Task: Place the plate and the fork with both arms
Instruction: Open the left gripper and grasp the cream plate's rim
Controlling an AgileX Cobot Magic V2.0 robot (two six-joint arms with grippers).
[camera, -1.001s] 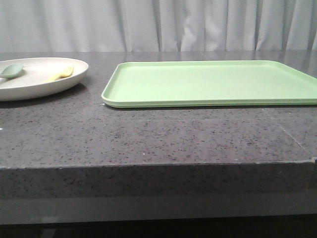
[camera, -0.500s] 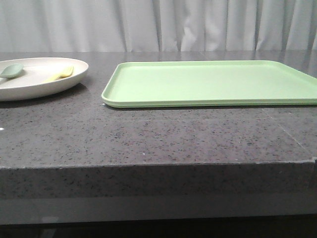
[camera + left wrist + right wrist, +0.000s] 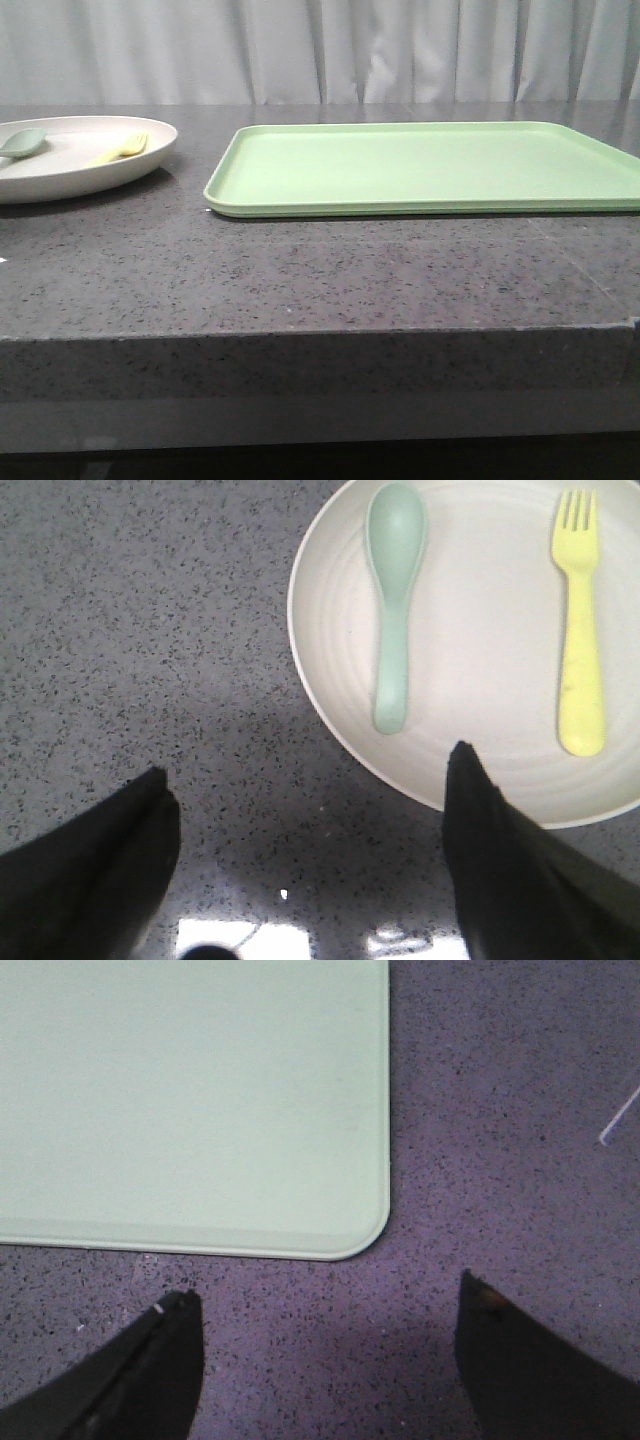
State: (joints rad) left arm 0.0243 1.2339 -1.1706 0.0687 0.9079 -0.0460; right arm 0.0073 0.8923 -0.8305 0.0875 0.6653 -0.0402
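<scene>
The cream plate (image 3: 70,160) sits left of the green tray (image 3: 430,165); the yellow fork (image 3: 580,630) and a green spoon (image 3: 393,600) lie on it; the left gripper (image 3: 310,810) and right gripper (image 3: 325,1330) are wide apart, holding nothing; lifting the plate could probably tip the loose fork off.

plate (image 3: 480,660) on countertop (image 3: 130,630) | holds spoon (image 3: 394,600); fork (image 3: 580,630) | left pincer (image 3: 305,780) spread, empty
</scene>
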